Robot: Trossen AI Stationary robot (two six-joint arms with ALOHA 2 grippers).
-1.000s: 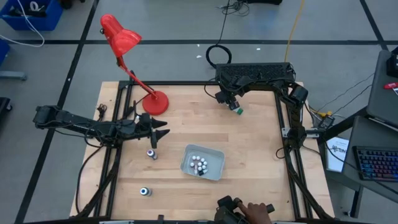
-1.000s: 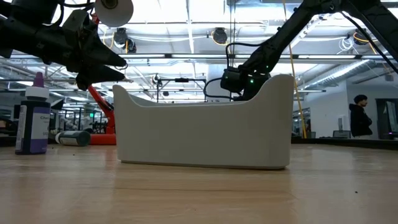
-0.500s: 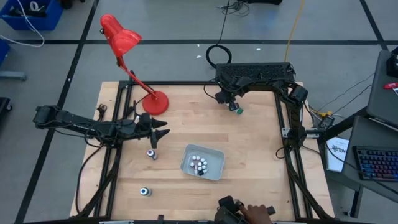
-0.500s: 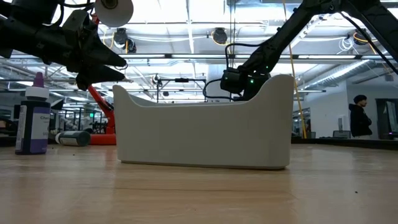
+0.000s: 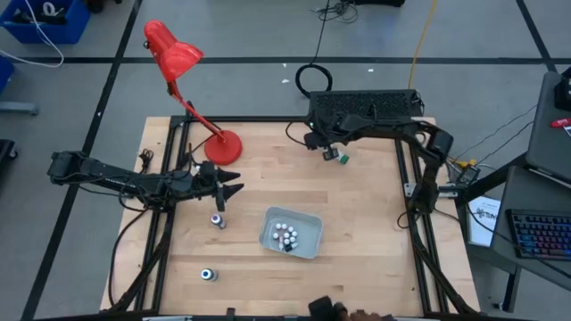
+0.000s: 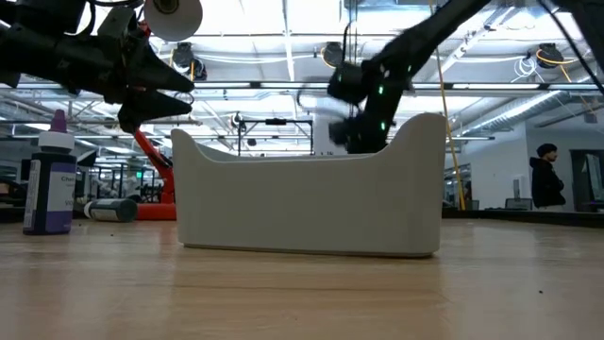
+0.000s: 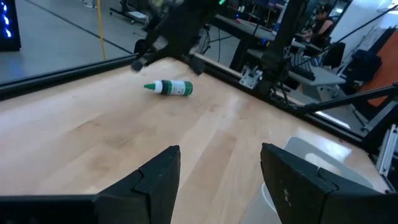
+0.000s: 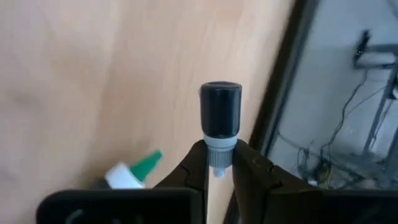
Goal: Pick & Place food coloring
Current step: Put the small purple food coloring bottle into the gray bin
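Note:
My right gripper (image 8: 219,163) hovers over the table's far side, shut on a small dark food coloring bottle (image 8: 220,115). A green-tipped bottle (image 5: 342,159) lies on its side on the wood just beside it, also seen in the left wrist view (image 7: 169,88). The pale tray (image 5: 290,234) at mid-table holds several tiny white-topped vials. Two more bottles stand on the table, one beside the tray (image 5: 217,219) and one near the front (image 5: 208,275). My left gripper (image 5: 234,189) waits open, left of the tray and above the table. My right gripper pinches the bottle's pale neck end (image 8: 219,154) between its two fingertips. The dark body sticks out past the fingertips, in line with the fingers. The fingers slant down from the table's far right. The bottle is lifted clear of the wood.
A red desk lamp (image 5: 192,89) stands with its base at the far left corner (image 5: 223,147). Black frame rails (image 5: 419,205) run along the table's sides. In the low view a purple bottle (image 6: 49,179) stands left of the tray (image 6: 311,203).
My right gripper has risen from the table's far side and shifted a little toward the left edge, tipping as it went. The green-tipped bottle has stayed where it lay.

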